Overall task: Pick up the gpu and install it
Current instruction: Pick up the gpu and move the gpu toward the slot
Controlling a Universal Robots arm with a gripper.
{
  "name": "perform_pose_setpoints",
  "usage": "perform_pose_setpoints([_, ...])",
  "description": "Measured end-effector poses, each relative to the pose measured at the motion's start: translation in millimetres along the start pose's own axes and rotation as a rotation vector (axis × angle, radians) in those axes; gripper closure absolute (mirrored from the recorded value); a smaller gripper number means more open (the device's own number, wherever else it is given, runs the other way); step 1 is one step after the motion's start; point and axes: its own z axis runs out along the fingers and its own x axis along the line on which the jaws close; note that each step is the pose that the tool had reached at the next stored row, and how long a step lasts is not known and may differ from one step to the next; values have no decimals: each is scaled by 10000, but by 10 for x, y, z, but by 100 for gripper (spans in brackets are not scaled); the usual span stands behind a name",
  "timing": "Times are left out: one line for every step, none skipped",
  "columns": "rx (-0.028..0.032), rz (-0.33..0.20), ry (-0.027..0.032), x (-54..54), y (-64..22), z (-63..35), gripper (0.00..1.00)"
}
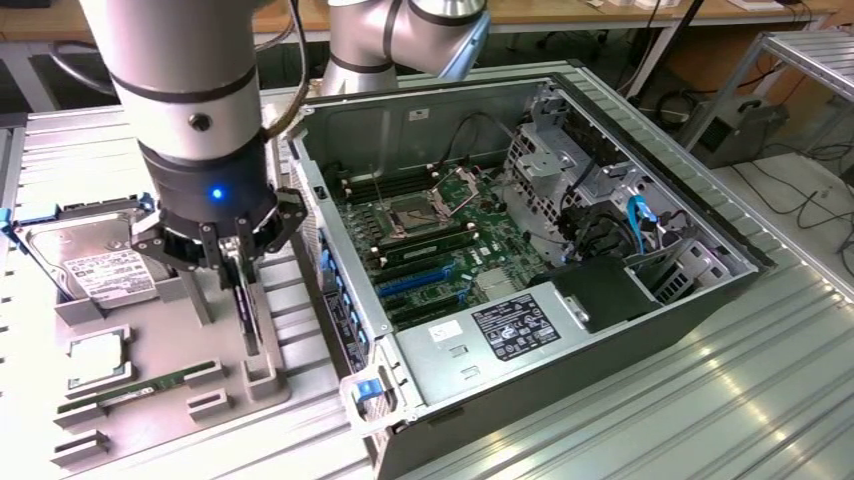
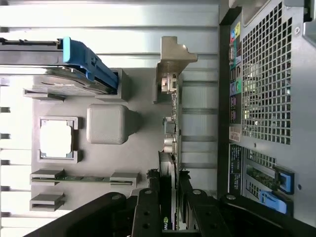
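Note:
The gpu (image 1: 248,315) is a thin black card held on edge in my gripper above the grey fixture tray (image 1: 167,335), at the exterior view's left of the open computer case (image 1: 441,345). My gripper (image 1: 238,262) is right above it, its black fingers shut on the card's top edge. The wrist view looks down along the gpu (image 2: 173,123) edge-on, with its silvery bracket (image 2: 174,54) at the far end and my gripper (image 2: 170,200) pinching the near end between two fingers (image 2: 147,210).
The tray holds a silver hard drive (image 1: 94,255), a processor chip (image 1: 96,360) and a green memory stick (image 1: 140,385). Inside the case lies the motherboard (image 1: 441,235) with blue card slots (image 1: 407,285). The case's rear panel (image 2: 266,89) stands close beside the card.

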Motion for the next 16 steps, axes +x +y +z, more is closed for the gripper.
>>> perform_pose_setpoints([-1, 0, 0, -2, -2, -46, 74])
perform_pose_setpoints([-4, -1, -1, -7, -5, -120, 74])
perform_pose_setpoints([-4, -1, 0, -12, -9, -201, 74])
perform_pose_setpoints([-5, -1, 1, -19, -14, -301, 74])
perform_pose_setpoints([-7, -2, 0, -26, -19, -367, 74])
perform_pose_setpoints([-7, -2, 0, -31, -23, -420, 74])
perform_pose_setpoints([-8, -3, 0, -39, -29, -503, 74])
perform_pose_setpoints([-7, -2, 0, -43, -32, -542, 74])
perform_pose_setpoints([-7, -2, 0, -48, -35, -590, 74])
perform_pose_setpoints([-7, -2, 1, -54, -39, -655, 74])
perform_pose_setpoints([-9, -2, 0, -58, -42, -706, 74])
perform_pose_setpoints([-7, -2, 2, -66, -48, -801, 74])
perform_pose_setpoints([-9, -3, -1, -71, -51, -846, 74])
perform_pose_setpoints([-8, -2, 1, -76, -55, -892, 74])
perform_pose_setpoints([-8, -2, 1, -85, -60, -951, 74])
perform_pose_setpoints([-8, -2, 0, -101, -67, -1007, 74])
